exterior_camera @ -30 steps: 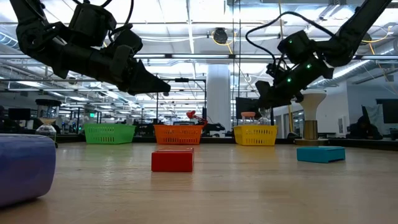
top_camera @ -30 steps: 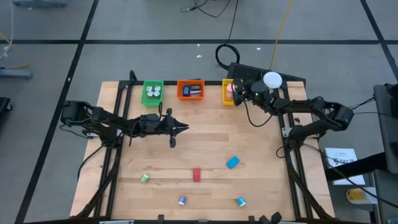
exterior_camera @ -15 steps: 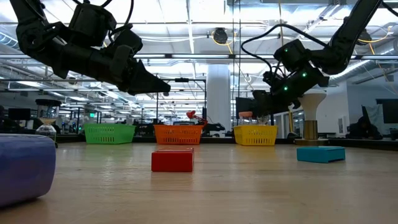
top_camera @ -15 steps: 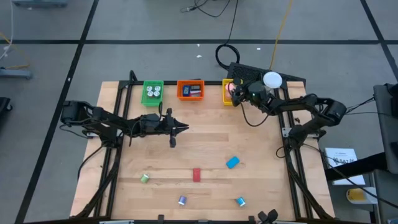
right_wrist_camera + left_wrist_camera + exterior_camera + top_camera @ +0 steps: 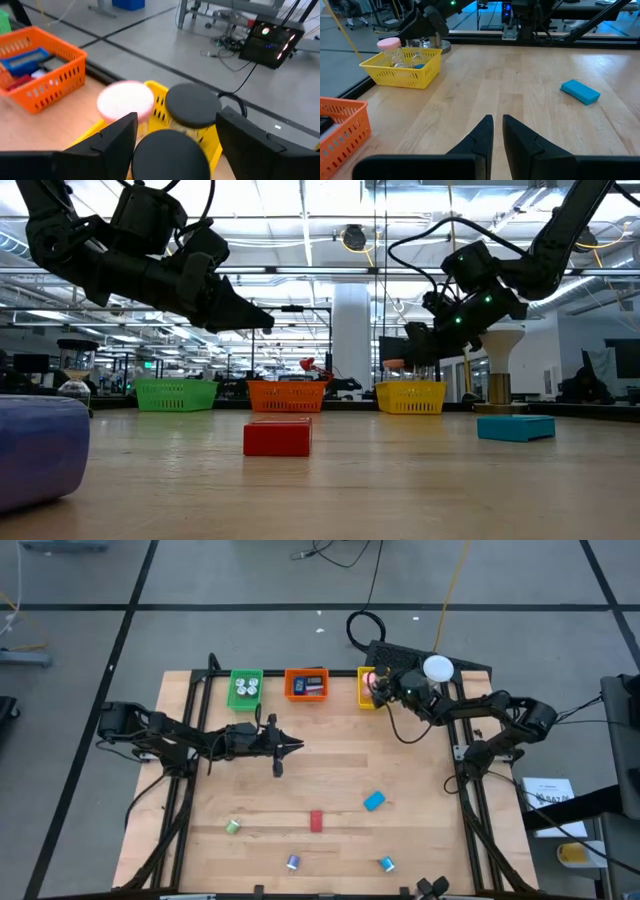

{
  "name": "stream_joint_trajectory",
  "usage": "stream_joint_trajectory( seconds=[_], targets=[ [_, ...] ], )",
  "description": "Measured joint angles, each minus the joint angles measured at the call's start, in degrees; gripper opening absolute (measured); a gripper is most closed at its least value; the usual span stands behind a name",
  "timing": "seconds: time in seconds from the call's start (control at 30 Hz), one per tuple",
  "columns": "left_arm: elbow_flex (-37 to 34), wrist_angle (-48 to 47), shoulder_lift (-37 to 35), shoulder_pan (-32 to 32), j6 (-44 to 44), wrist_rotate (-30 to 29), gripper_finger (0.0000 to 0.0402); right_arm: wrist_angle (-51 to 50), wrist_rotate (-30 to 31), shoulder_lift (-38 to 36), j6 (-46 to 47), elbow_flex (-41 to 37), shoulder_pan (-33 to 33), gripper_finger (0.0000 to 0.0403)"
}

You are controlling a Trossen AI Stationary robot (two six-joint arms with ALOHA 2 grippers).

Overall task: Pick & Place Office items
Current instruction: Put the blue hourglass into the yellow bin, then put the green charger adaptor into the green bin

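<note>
My right gripper (image 5: pixel 378 688) hangs over the yellow tray (image 5: pixel 366 690) at the table's far edge, opening around a black-lidded jar (image 5: pixel 170 150). A pink-lidded jar (image 5: pixel 125 101) and another black-lidded jar (image 5: pixel 192 105) stand in that tray. My left gripper (image 5: pixel 298 747) hovers shut above the table's middle, touching nothing. Loose pieces lie on the near half: a blue block (image 5: pixel 374 801), a red block (image 5: pixel 316 821), a green roll (image 5: pixel 232 827), a purple roll (image 5: pixel 292 862) and a blue cylinder (image 5: pixel 386 863). My right gripper has the jar's round black lid (image 5: pixel 150 145) between its two fingers (image 5: pixel 117 135), one on each side. The jar is above the yellow tray's near end. Its body under the lid is hidden, so I cannot tell whether it stands in the tray or hangs clear.
The green tray (image 5: pixel 245 689) holds white pieces and the orange tray (image 5: pixel 307 685) holds blue and dark pieces; both sit in a row with the yellow one. A white ball on a stand (image 5: pixel 437 667) is just right of my right gripper. Bare wood lies around the table's middle.
My right gripper has moved slightly sideways and down, staying over the yellow tray. The left arm has kept still.
</note>
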Motion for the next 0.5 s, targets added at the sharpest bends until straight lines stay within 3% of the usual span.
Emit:
stream_joint_trajectory(
  seconds=[0.27,0.5],
  targets=[
    [0.0,0.0,0.0,0.0,0.0,0.0,0.0049,0.3,0.4,-4.3,-0.1,0.0,0.0,0.0265],
    [0.0,0.0,0.0,0.0,0.0,0.0,0.0049,-13.3,0.4,-15.2,0.0,0.0,2.6,0.0191]
  ],
)
